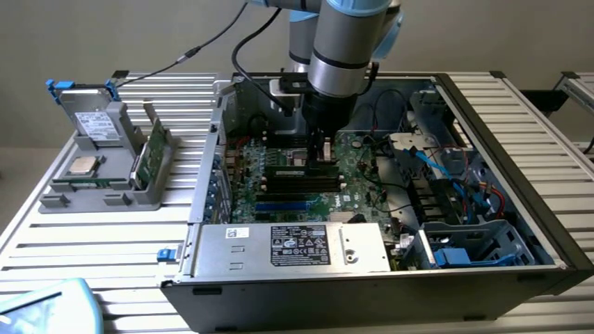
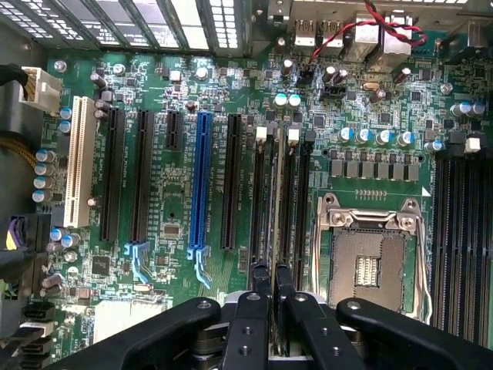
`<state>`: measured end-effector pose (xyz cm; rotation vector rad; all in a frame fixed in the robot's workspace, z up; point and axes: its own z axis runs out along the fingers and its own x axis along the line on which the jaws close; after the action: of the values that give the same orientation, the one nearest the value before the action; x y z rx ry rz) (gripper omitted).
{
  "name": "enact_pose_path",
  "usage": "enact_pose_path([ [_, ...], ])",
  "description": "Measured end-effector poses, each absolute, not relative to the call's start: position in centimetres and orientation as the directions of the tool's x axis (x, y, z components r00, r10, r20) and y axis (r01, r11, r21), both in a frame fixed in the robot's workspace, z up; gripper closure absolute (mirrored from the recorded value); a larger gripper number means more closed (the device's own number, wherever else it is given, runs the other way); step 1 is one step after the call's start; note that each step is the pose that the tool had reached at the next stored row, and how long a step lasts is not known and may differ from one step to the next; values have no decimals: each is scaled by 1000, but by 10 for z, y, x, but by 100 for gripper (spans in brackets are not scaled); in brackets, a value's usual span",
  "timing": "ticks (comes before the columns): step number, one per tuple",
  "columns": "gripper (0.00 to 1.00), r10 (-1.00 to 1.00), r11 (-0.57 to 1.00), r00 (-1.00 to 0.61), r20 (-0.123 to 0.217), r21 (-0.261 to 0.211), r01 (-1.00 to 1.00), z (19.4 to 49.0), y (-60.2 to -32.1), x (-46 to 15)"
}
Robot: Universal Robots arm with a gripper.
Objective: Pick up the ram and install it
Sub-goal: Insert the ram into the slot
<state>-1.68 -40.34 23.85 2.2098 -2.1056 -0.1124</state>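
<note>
Hand nearly closed, pinching ram edge-on | ram upright among black memory slots on motherboard, inside computer case | judged: pick-up and carry done | seating unconfirmed, in or just above slot; hand not yet released

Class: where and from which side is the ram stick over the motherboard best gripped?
Pinch the ram by its upper long edge, fingers on its two flat faces, coming from above: it stands on edge between close-set slots.
</note>
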Motion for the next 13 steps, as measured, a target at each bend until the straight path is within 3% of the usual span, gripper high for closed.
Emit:
enact_pose_path([
  [10,86,-999,-47,49,13,111,-993,239,-398,-17],
  [13,86,-998,-41,47,51,109,-993,239,-398,-17],
])
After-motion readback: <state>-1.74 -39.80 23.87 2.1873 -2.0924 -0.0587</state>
